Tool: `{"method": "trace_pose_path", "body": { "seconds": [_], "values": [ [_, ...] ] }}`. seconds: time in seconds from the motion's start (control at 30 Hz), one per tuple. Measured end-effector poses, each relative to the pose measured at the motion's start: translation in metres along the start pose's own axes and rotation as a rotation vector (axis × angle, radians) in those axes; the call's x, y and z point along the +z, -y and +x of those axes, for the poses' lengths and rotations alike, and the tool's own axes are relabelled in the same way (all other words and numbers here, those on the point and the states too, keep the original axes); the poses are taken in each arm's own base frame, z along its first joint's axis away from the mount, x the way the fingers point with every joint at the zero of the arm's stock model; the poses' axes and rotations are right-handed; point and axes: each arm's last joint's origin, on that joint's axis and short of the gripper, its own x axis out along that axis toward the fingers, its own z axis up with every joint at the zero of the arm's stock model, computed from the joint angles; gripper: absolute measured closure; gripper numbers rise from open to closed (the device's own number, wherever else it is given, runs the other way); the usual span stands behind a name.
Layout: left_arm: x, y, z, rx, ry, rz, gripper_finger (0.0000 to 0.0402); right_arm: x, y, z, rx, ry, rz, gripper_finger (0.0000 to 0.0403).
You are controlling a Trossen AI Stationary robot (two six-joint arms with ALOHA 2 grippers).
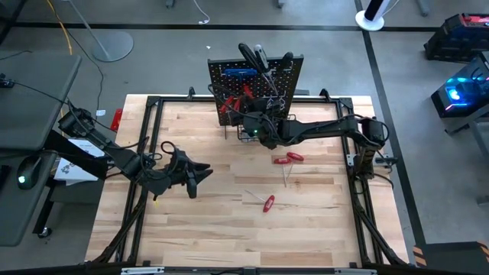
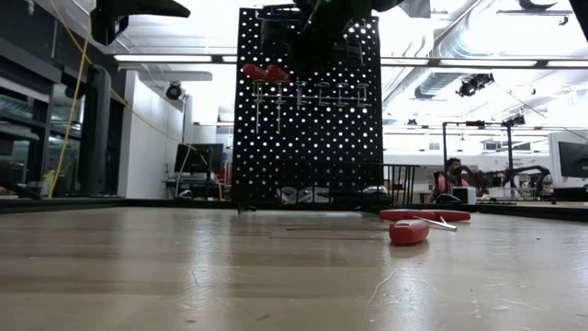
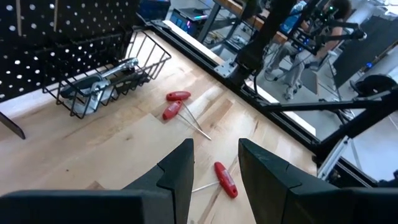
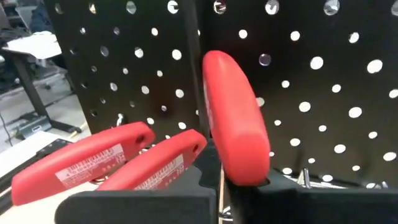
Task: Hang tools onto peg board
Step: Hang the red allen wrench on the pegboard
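The black peg board point(image 1: 256, 84) stands upright at the table's far middle, with two red-handled tools point(image 4: 81, 163) hanging on it. My right gripper point(image 1: 254, 126) is up against the board's face, shut on a third red-handled key point(image 4: 236, 118). Two red T-handle keys point(image 1: 289, 158) lie flat on the table right of centre, and another point(image 1: 268, 203) lies nearer the front. My left gripper point(image 1: 202, 174) hovers open over the left middle of the table, with nothing between its fingers point(image 3: 180, 171). My right gripper pinches the shaft just below the red handle between its two fingers. The fingers reach roughly level toward the board's face. The handle stands upright out of the fingers, close in front of the holes and clear of the table; its shaft is hidden.
A black wire basket point(image 3: 106, 74) at the board's foot holds a silver wrench point(image 3: 115, 71). A blue tool point(image 1: 239, 72) and black-handled screwdrivers point(image 1: 256, 57) are on the board. Black frame rails point(image 1: 153, 103) edge the table. A person point(image 2: 450, 175) sits in the room beyond.
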Motion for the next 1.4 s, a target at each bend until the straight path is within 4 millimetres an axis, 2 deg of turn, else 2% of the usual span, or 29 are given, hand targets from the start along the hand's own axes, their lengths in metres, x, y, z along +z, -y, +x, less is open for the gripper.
{"method": "trace_pose_path", "body": {
  "seconds": [0.13,0.4,0.57,0.83,1.0,1.23,1.4],
  "values": [
    [0.0,0.0,0.0,-0.002,-0.008,0.004,0.0282,0.0,0.0,0.0,0.014,-0.004,-0.018,0.0369],
    [-0.001,0.0,0.0,-0.001,-0.009,0.005,0.0282,-0.001,0.0,0.0,0.014,-0.007,-0.077,0.0268],
    [-0.001,0.0,0.0,-0.012,-0.025,0.007,0.0282,-0.001,-0.003,-0.006,-0.003,0.005,-0.099,0.0234],
    [-0.002,0.0,0.0,-0.02,-0.041,0.003,0.0282,-0.008,-0.01,-0.024,0.03,-0.015,-0.193,0.0231],
    [0.0,0.0,-0.001,-0.02,-0.033,-0.022,0.0282,-0.012,-0.015,-0.037,0.06,-0.02,-0.192,0.0231],
    [0.0,0.0,-0.001,-0.024,-0.033,-0.026,0.0282,-0.017,-0.016,-0.052,0.025,-0.016,-0.262,0.0231],
    [-0.001,0.0,-0.001,-0.02,-0.034,-0.022,0.0282,-0.012,-0.01,-0.068,0.095,-0.075,-0.171,0.0231]
  ]
}}
